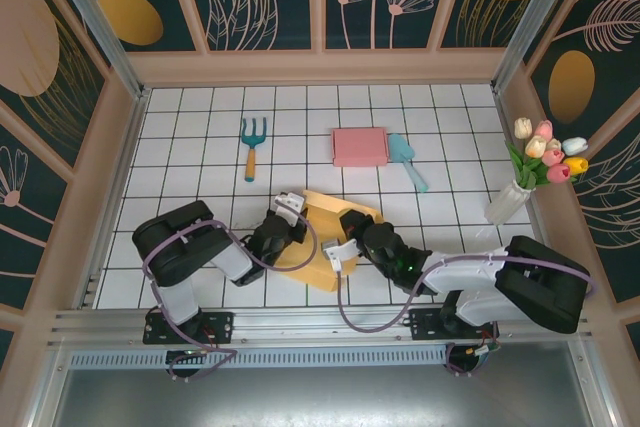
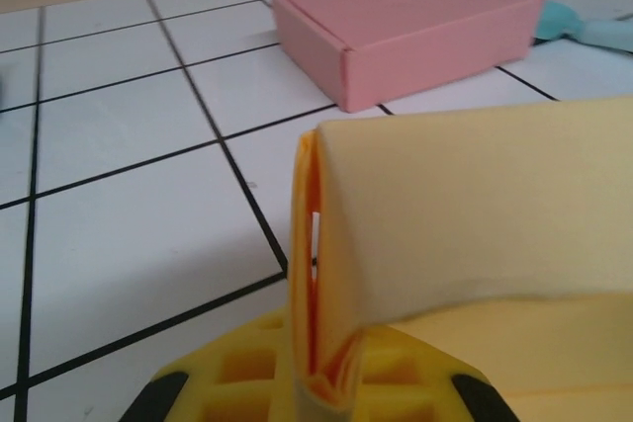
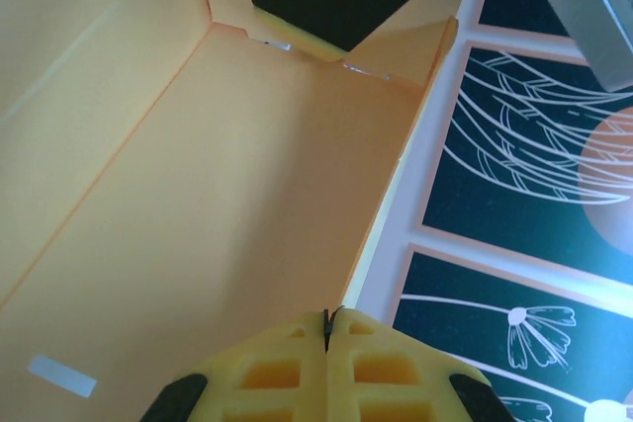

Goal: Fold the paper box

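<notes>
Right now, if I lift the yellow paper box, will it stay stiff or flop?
Probably floppy: the yellow paper box is thin sheet, and the flap pinched in the left tool bows over. Likely very light for its size, so it should lift easily. Its creased walls may spring open or crumple under a hard pull.

In left pincer (image 2: 321,382), yellow paper box (image 2: 475,214)

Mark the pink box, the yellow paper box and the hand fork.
pink box (image 1: 359,146), top external view, middle of lid
yellow paper box (image 1: 330,215), top external view, upper panel
hand fork (image 1: 250,161), top external view, orange handle
</notes>
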Tool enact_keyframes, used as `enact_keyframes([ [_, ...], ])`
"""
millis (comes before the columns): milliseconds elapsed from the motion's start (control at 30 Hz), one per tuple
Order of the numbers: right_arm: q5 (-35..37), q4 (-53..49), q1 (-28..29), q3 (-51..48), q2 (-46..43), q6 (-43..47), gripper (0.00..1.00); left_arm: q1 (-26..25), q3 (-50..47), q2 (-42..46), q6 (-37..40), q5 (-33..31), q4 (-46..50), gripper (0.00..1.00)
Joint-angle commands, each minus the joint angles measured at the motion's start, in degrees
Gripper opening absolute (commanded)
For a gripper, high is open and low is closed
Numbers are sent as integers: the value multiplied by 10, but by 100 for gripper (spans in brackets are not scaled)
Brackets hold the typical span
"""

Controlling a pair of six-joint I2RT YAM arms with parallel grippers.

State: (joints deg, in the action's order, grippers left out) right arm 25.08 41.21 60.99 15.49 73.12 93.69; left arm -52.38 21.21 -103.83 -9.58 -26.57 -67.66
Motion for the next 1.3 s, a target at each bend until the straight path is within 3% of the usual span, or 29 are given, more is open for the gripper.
enact_keyframes([
  [0,19,-72,7,-8,13,-12,0,6,4,-12,-39,-156,49,0],
  [233,17,-75,8,3,10,-46,0,5,0,-4,-28,-128,42,0],
  [567,-7,-98,5,28,-15,-124,23,6,-16,-16,-27,-111,4,0],
  [867,-70,-183,6,37,-147,-223,35,6,-31,-25,-24,-109,-28,0],
  [1000,-64,-204,9,44,-237,-342,36,6,-45,-25,-22,-105,-53,0],
  [1267,-17,-315,3,143,-331,-790,48,6,-61,-34,-10,-87,-94,0],
])
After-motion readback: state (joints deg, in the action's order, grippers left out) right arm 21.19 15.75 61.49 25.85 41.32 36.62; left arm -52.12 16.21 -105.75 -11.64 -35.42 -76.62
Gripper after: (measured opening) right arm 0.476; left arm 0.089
